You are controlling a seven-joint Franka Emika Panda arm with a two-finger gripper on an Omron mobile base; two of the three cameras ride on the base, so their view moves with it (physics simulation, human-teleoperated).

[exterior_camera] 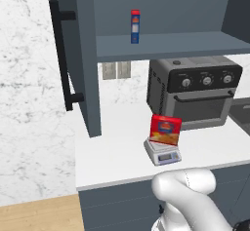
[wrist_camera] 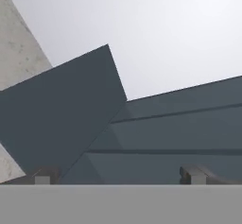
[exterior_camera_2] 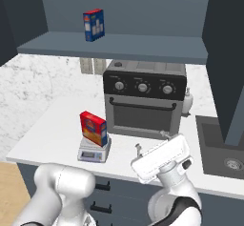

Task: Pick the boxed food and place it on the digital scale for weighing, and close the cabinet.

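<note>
A white marble-veined wall (exterior_camera: 29, 103) backs the kitchen, with a strip of wooden floor (exterior_camera: 39, 213) at 7 o'clock in the left base view. The slate-blue cabinet (exterior_camera: 166, 45) hangs above, both doors swung open — the left door (exterior_camera: 80, 54) with its long black bar handle (exterior_camera: 61, 59) juts out over the white tabletop (exterior_camera: 112, 152). On the cabinet's shelf (exterior_camera_2: 119, 45) stands a slim red-white-blue box (exterior_camera: 135, 26). A black-grey toaster oven (exterior_camera_2: 144, 101) sits at the back of the tabletop; a dark sink (exterior_camera_2: 224, 148) lies at its 3 o'clock in the right base view. At the oven's 8 o'clock sits the digital scale (exterior_camera_2: 94, 152), and the boxed food (exterior_camera_2: 93, 128) stands upright on its platform. The gripper (wrist_camera: 120, 176) points up at the cabinet — its jaws spread wide, holding nothing.
</note>
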